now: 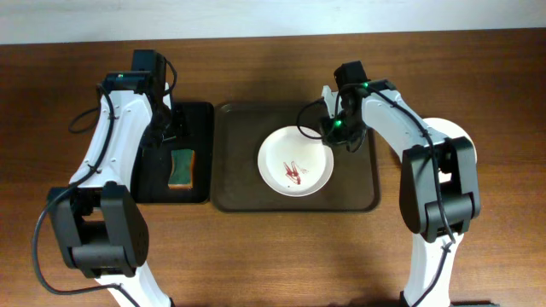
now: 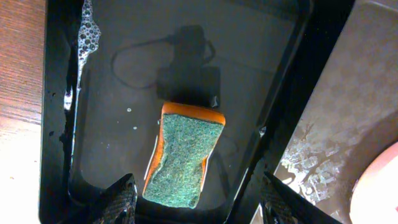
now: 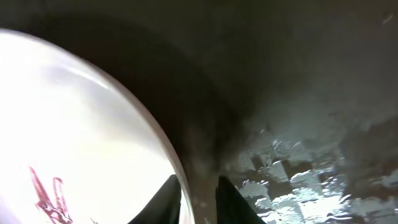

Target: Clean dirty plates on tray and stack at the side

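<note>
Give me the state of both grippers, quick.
Left gripper: open, holding nothing, above the sponge.
Right gripper: jaws closing on the rim of the plate.

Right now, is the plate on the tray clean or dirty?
Dirty: red smears show near the centre of the plate.

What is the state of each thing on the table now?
tray: wet
plate: dirty, red smears, flat on tray
black tray: foam at its edge
sponge: lying green side up in black tray
left gripper: open, empty, above sponge
right gripper: closing on plate's rim
</note>
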Action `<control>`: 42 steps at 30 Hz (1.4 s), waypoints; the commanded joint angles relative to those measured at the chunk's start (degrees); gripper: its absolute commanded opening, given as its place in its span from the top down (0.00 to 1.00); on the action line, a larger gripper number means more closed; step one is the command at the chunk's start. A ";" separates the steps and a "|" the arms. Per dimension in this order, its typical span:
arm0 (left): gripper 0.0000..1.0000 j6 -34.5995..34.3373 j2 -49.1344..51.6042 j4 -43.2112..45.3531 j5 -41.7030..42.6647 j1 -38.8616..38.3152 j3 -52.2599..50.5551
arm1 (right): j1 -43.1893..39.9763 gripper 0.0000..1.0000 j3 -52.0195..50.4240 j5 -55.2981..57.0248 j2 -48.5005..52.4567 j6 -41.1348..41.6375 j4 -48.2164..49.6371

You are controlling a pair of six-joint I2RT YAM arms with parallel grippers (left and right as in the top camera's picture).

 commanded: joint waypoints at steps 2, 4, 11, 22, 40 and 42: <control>0.38 0.33 -0.28 -0.07 0.57 0.04 0.15 | 0.66 0.96 -2.03 -1.07 0.59 0.28 -0.76; 0.39 0.33 -0.28 -0.07 0.57 0.04 0.15 | 0.55 0.96 -2.01 -1.07 0.50 0.85 -1.38; 0.38 0.33 -0.28 -0.09 0.57 0.04 0.15 | -0.68 0.96 -1.77 -1.09 -0.76 17.07 -5.55; 0.37 0.33 -0.28 -0.09 0.57 0.04 0.15 | 0.52 0.96 -1.81 -4.15 -0.79 34.01 -11.96; 0.36 0.33 -0.28 -0.07 0.57 0.04 0.15 | -1.33 0.61 -1.77 -3.61 -0.68 11.13 -0.26; 0.36 0.33 -0.28 -0.07 0.57 0.04 0.15 | -0.94 0.71 -1.97 -3.63 -0.63 10.73 -0.24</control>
